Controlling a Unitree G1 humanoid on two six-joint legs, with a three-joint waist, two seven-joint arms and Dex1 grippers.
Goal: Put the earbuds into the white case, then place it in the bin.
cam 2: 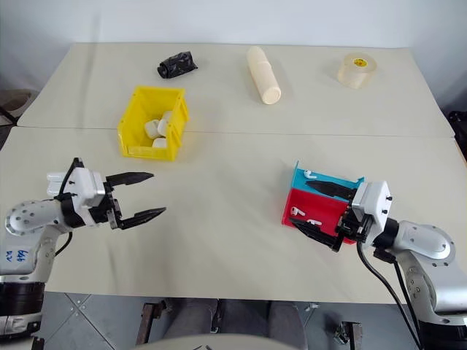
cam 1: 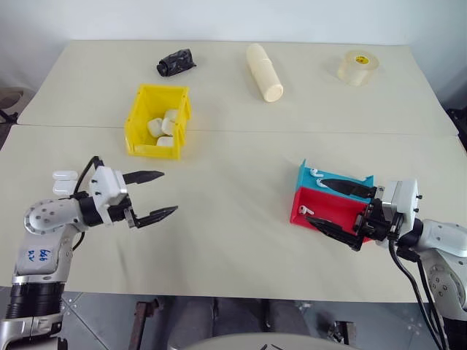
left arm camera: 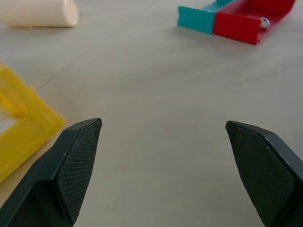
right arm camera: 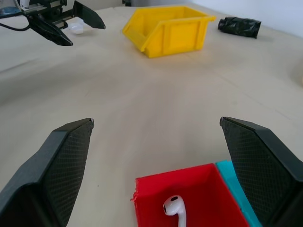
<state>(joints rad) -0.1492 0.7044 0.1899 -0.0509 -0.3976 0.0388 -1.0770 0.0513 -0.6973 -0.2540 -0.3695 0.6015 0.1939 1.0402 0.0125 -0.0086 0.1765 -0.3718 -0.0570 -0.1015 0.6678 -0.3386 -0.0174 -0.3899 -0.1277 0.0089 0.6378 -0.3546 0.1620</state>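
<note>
The yellow bin (cam 1: 141,138) stands on the table's left half with several white cases (cam 1: 155,127) lying in it. My left gripper (cam 1: 168,192) hovers open and empty in front of the bin, pointing right; in the left wrist view its fingers (left arm camera: 75,161) frame bare table. On the right, my right gripper (cam 1: 315,200) is open over a blue tray (cam 1: 305,177) and a red tray (cam 1: 332,208). Two earbuds lie in the blue tray. Two more earbuds lie in the red tray, between my right gripper's fingers (right arm camera: 61,165) and untouched.
At the back of the table lie a crumpled black object (cam 1: 175,62), a cream cylinder (cam 1: 264,71) and a roll of tape (cam 1: 357,67). A seam (cam 1: 292,132) runs across the table behind the trays.
</note>
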